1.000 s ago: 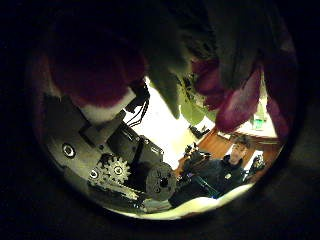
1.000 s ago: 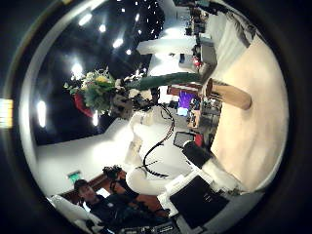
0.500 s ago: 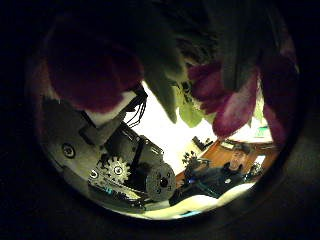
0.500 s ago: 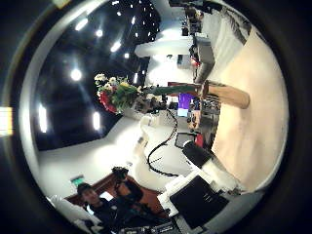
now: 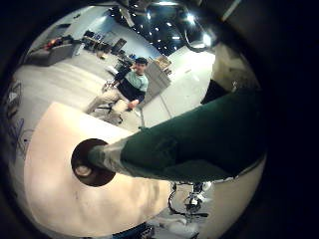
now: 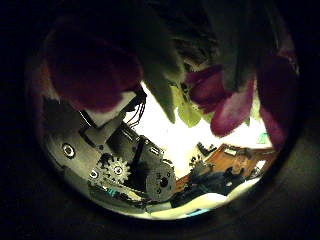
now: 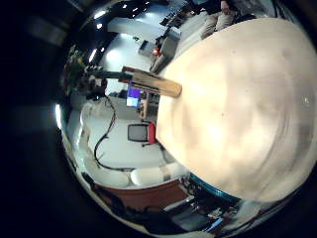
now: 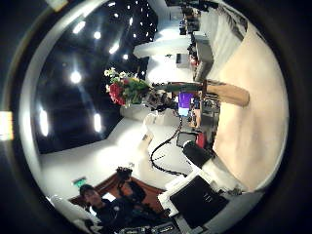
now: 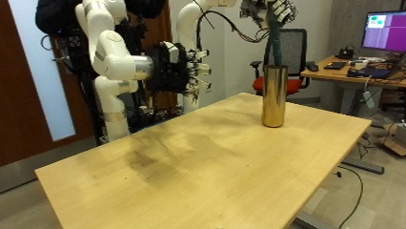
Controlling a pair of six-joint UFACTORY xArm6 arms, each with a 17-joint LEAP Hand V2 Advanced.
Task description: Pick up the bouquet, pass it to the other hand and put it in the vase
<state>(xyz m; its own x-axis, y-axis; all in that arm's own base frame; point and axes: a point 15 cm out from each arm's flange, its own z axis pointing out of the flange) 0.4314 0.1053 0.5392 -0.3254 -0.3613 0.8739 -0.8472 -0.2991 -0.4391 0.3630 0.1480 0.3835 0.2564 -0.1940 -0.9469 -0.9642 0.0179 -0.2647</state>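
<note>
A tall gold vase (image 9: 273, 93) stands on the wooden table (image 9: 191, 162) near its far edge. My left hand (image 9: 272, 11) is above it, shut on the bouquet (image 9: 275, 43), whose dark green wrapped stem hangs down into the vase mouth. The left little finger side palm view shows the stem (image 5: 189, 141) entering the vase opening (image 5: 88, 161). Blooms (image 6: 95, 65) fill the left thumb side palm view. My right hand (image 9: 192, 68) is open and holds nothing, back from the table. Its thumb side view shows the bouquet (image 8: 124, 87) and the vase (image 8: 226, 94); its little finger side view shows the vase (image 7: 158, 83).
An office chair (image 9: 294, 57) stands behind the vase. A desk (image 9: 362, 72) with a monitor (image 9: 385, 31) is beyond the table. A dark door (image 9: 15, 86) is on the wall behind the arms.
In the right thumb side palm view the blooms have moved closer to the vase, so the bouquet has gone down into it. The right hand's camera has barely moved.
</note>
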